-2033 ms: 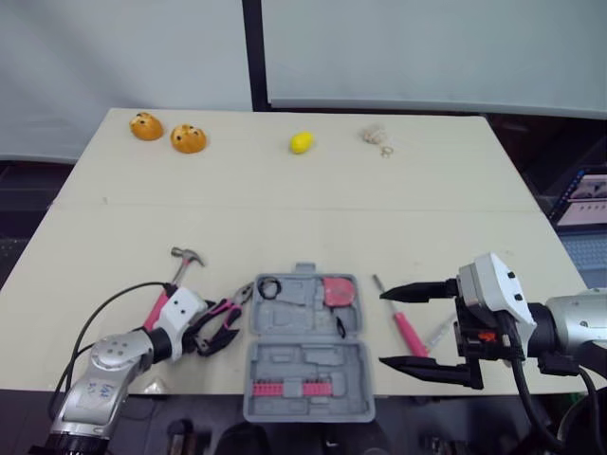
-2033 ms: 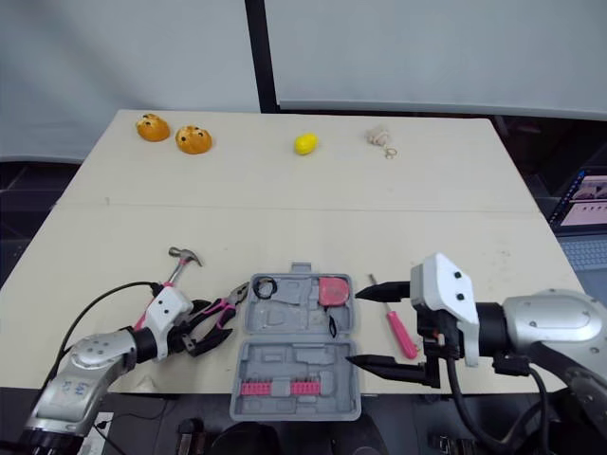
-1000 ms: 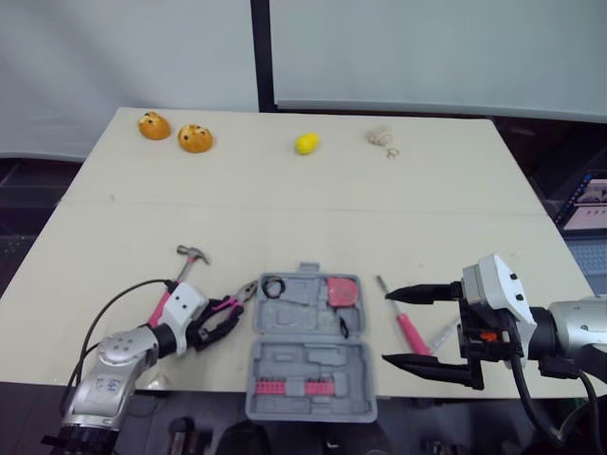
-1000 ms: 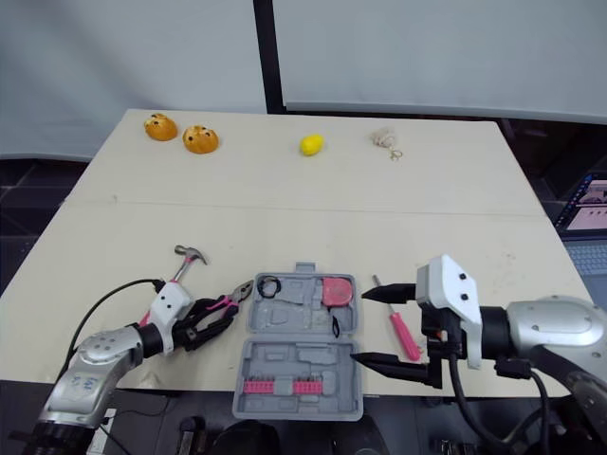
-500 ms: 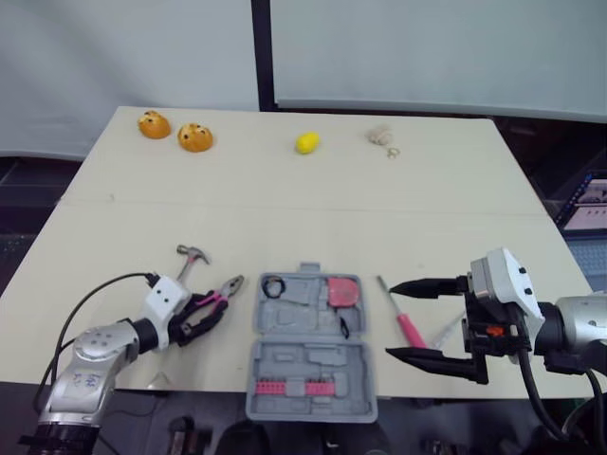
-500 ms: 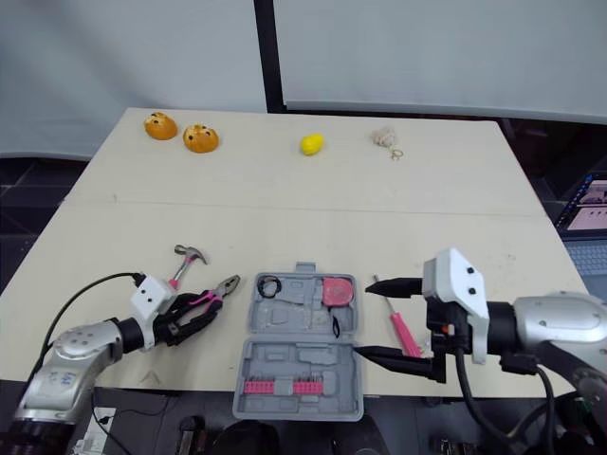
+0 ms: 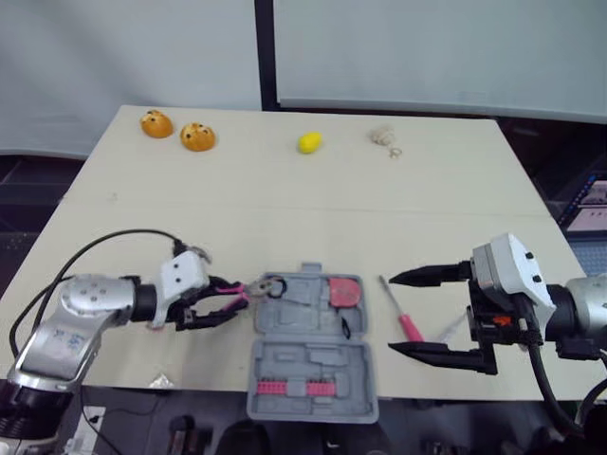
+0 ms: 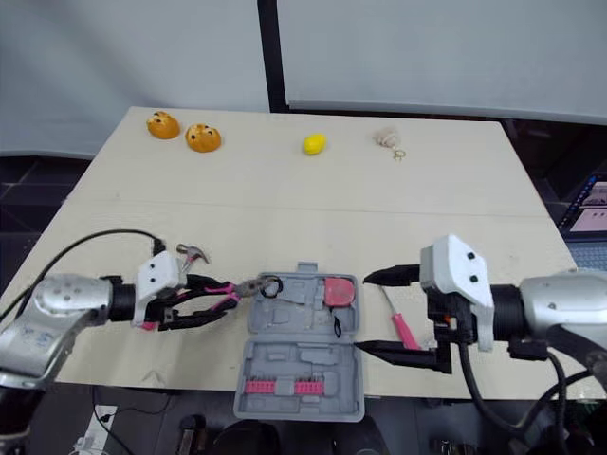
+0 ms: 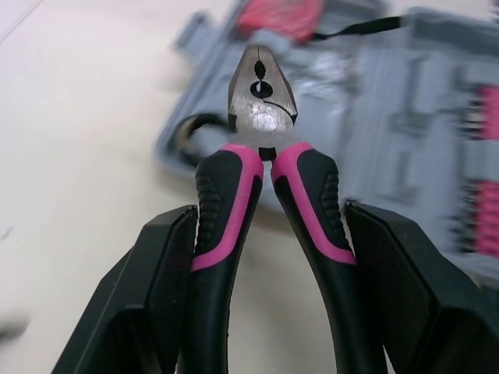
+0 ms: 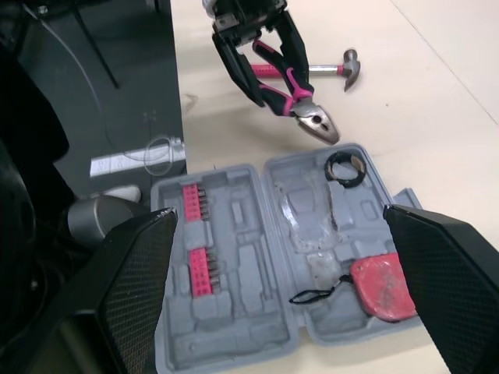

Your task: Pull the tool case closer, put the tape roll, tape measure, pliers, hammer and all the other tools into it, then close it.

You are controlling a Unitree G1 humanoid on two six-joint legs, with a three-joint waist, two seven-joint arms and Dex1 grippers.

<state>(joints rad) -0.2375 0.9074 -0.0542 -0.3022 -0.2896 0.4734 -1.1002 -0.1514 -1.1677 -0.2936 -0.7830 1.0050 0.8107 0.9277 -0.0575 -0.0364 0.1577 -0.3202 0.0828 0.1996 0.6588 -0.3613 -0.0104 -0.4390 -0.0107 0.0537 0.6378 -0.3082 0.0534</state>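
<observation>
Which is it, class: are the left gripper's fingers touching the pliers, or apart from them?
Touching. The left wrist view shows both fingers of the left gripper pressed against the handles of the pliers, with no gap.

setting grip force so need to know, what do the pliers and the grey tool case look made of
The pink-and-black-handled pliers: the head looks like bare steel, dull silver with a bright glint. The handles look like rubbery or soft plastic sleeves, matte and moulded. The grey hinged tool case: probably moulded hard plastic, uniform matte grey with tool-shaped recesses.
</observation>
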